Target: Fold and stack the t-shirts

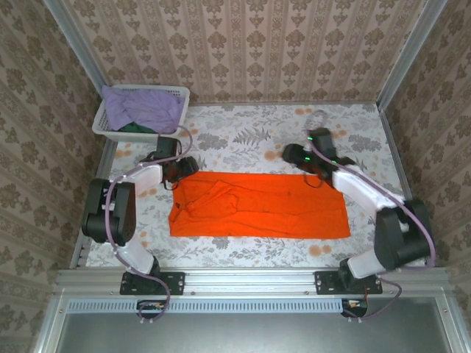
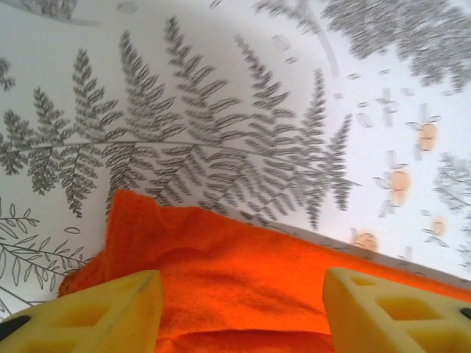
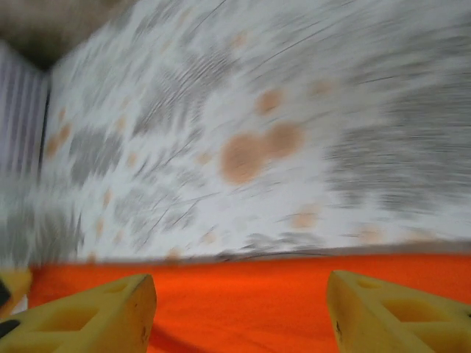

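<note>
- When you look from above, you see a table (image 1: 250, 140) covered with a white cloth printed with grey ferns and small orange flowers.
- Walls with beige patterned wallpaper (image 1: 243, 44) stand around it on three sides, and aluminium posts (image 1: 73, 37) rise at the far corners.
- A white plastic lattice basket (image 1: 103, 126) sits in the far left corner. A crumpled lavender t-shirt (image 1: 143, 107) lies in it, over a dark green t-shirt (image 1: 136, 128).
- The orange t-shirt (image 1: 257, 206) lies spread in the near middle of the table as a long rectangle. It is wrinkled at its left end and smoother at its right, and the cloth looks soft and a little fuzzy.
- On the left gripper (image 2: 241, 278) the yellow wedge-shaped fingers stand apart and clamp nothing. They are over the far left corner of the orange t-shirt, where the cloth is bunched.
- The right gripper (image 3: 241, 279) also has its fingers parted and empty, above the straight far edge of the orange t-shirt. The right wrist view is blurred.
</note>
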